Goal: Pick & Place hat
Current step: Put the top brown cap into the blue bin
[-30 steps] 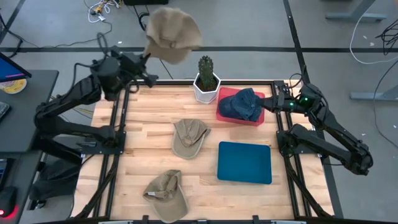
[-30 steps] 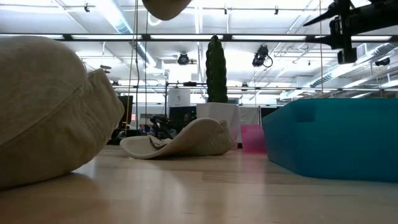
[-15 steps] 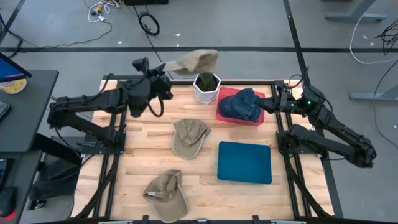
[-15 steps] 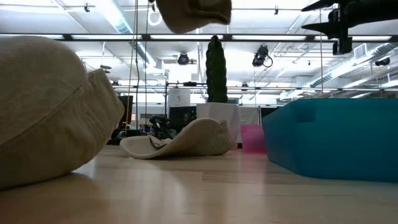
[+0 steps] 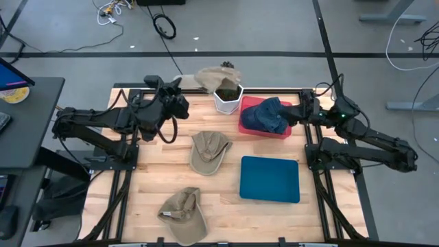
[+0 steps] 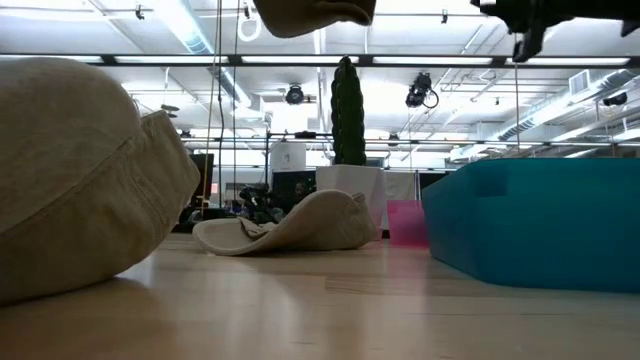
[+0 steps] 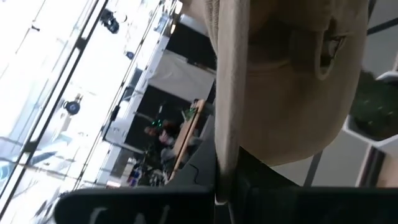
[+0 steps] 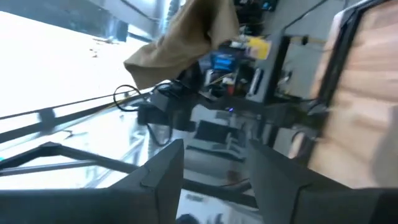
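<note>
My left gripper is shut on a tan hat and holds it in the air over the cactus, which stands in a white pot. In the low view this hat hangs above the cactus tip, apart from it. My right gripper is open, high above the right side of the blue hat, which lies on the red tray. Two more tan hats lie on the table, one in the middle and one at the near edge. My left gripper pinches the tan hat by its edge between the two fingers, coming level from the table's left. The hat is lifted clear and reaches out from the fingers toward the right, over the cactus.
A teal box lies on the right half of the table, nearer than the red tray. The dark frame rails run along the left and right table edges. Bare wood shows left of the middle hat.
My left gripper has swung from high over the far left corner down and to the right, toward the cactus, carrying the tan hat, which now hangs over the cactus instead of beyond the table's far edge. My right gripper has risen slightly, farther above the blue hat.
</note>
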